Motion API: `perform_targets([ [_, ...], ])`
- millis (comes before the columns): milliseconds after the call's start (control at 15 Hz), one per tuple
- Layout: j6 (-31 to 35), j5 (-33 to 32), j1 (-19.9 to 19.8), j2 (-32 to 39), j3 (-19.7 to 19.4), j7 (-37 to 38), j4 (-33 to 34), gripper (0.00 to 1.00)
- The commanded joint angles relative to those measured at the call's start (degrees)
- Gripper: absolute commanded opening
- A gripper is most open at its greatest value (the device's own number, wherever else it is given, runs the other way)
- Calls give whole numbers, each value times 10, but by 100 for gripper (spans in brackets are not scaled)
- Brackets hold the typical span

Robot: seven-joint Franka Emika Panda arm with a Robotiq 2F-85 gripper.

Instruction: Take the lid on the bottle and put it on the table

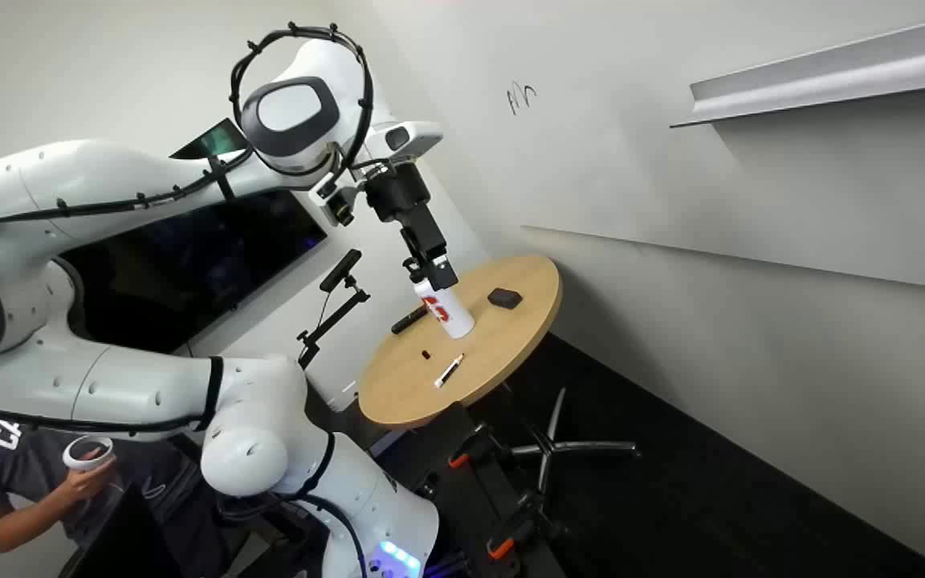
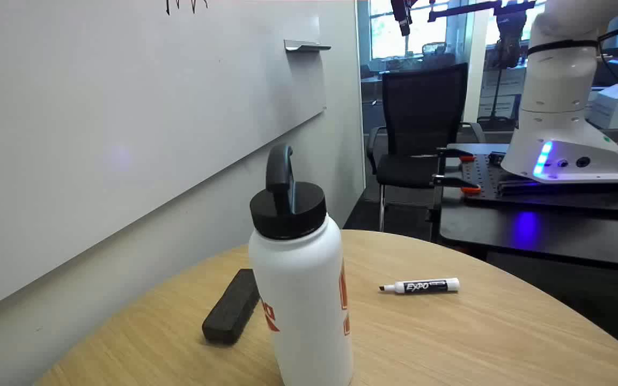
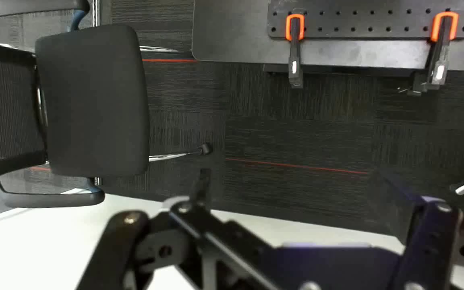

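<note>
The white bottle with red print stands upright on the round wooden table in both exterior views; bottle (image 2: 309, 300) (image 1: 453, 317), table (image 2: 448, 332) (image 1: 503, 345). Its black lid (image 2: 287, 212) with a loop handle sits on top. In an exterior view, my gripper (image 1: 440, 273) overlaps the bottle's top and hides most of the lid. In the wrist view my gripper (image 3: 292, 177) is open, fingers wide apart, with nothing between them. It faces dark floor, and bottle, lid and table are out of that view. A dark part at the top edge (image 2: 403, 19) may be a fingertip.
A black eraser (image 2: 234, 305) and an uncapped white marker (image 2: 427, 286) lie near the bottle. A small black cap (image 1: 425, 354) and a dark long object (image 1: 409, 319) are also on the table. A whiteboard (image 2: 126, 107), a chair (image 3: 95, 100) and orange clamps (image 3: 295, 48) surround the area.
</note>
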Motion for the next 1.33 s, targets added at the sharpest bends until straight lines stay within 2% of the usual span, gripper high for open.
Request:
perform_targets([
  [0, -2, -4, 11, 1, -9, 5, 1, 100],
  [467, 5, -11, 18, -11, -5, -5, 1, 100],
  [600, 18, -11, 41, -32, 1, -31, 1, 100],
  [867, 4, 17, 107, -58, 22, -82, 31, 100],
  [1267, 10, 106, 220, -50, 76, -128, 83, 100],
])
